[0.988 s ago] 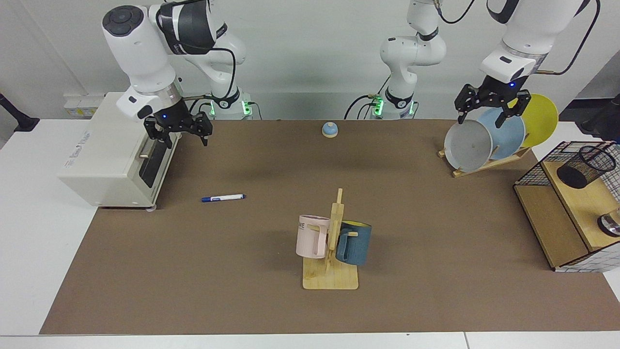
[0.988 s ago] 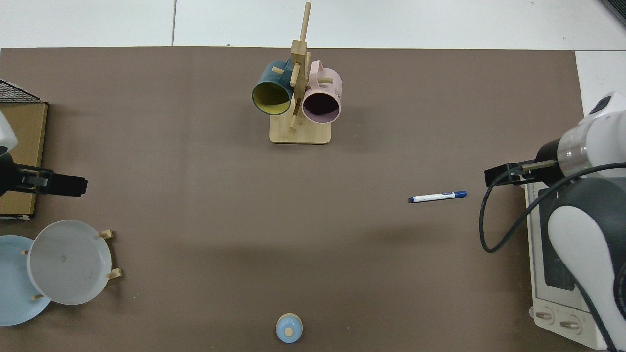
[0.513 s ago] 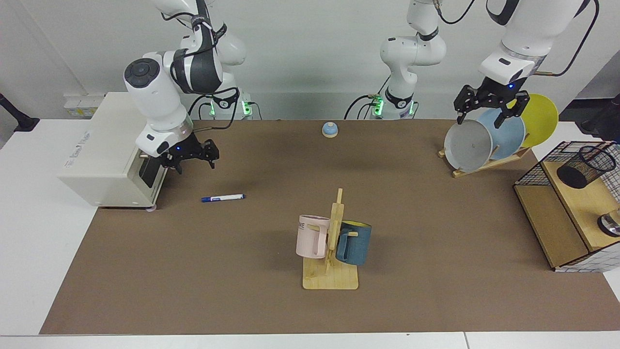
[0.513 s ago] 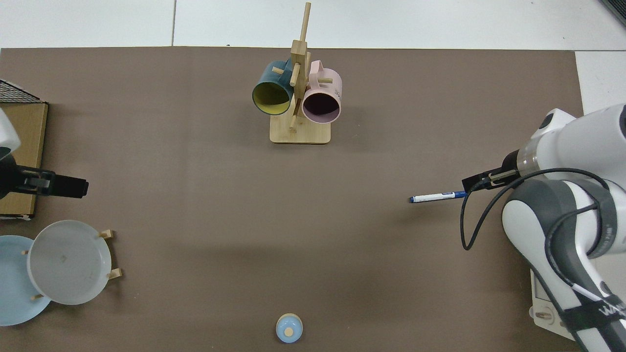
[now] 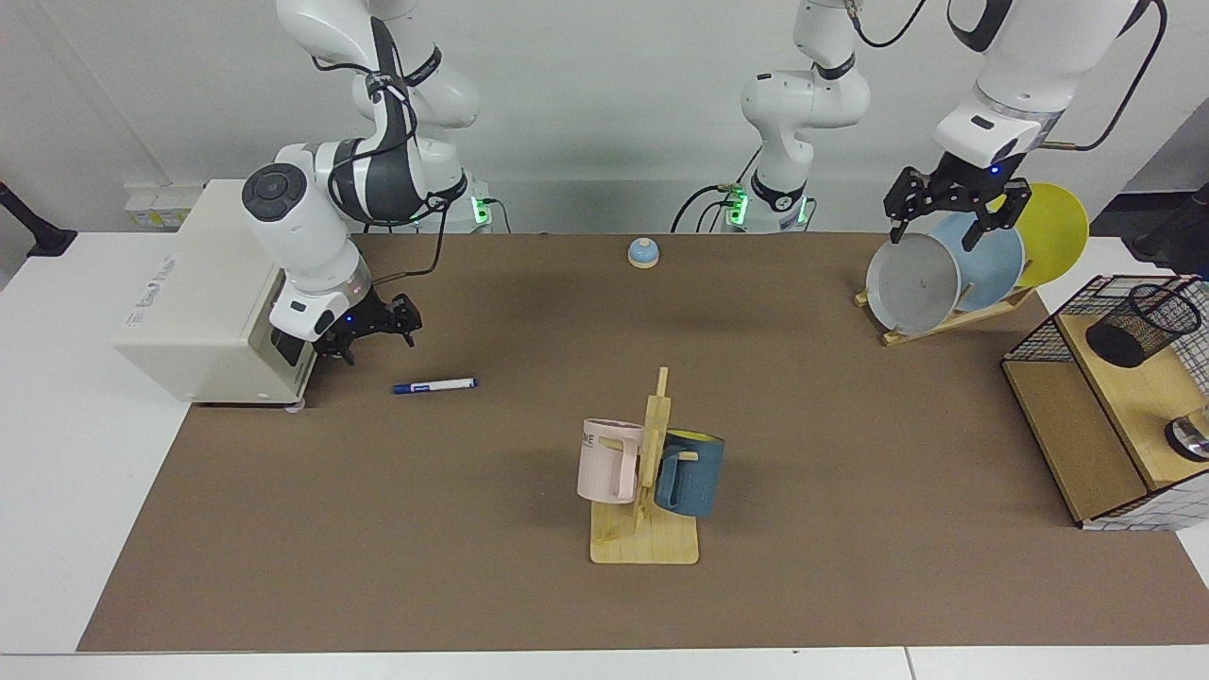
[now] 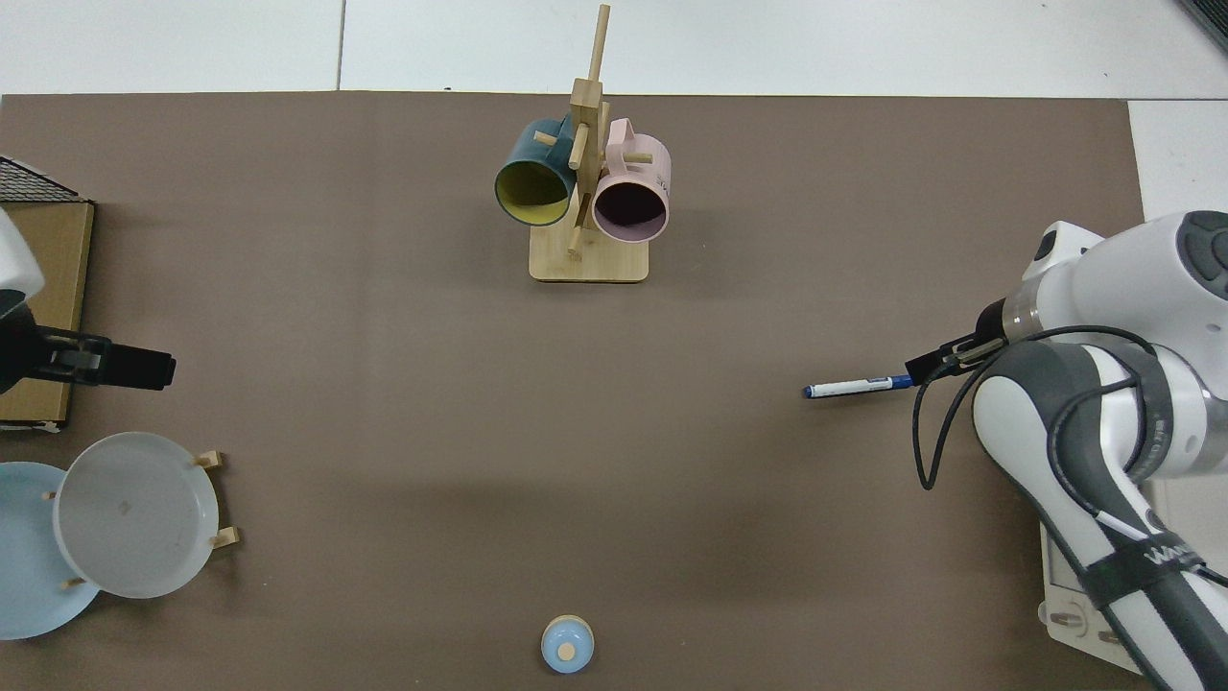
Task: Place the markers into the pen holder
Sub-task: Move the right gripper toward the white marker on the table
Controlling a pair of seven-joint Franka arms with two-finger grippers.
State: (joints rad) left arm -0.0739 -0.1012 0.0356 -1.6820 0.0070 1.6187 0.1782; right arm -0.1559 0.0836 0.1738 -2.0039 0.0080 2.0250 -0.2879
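The slim white marker pen with a dark blue cap and blue label band point(image 5: 435, 385) point(image 6: 857, 387) lies flat on the brown worktop point(image 5: 529, 312), just in front of the right tool point(image 5: 370, 332), its capped end nearest that tool and apart from it. The small black wire-mesh cylindrical pen holder point(image 5: 1142, 324) stands upright on the wooden shelf point(image 5: 1129, 397) at the far side of the worktop, lower than the left tool point(image 5: 949, 215) and off to its side, well apart from the marker.
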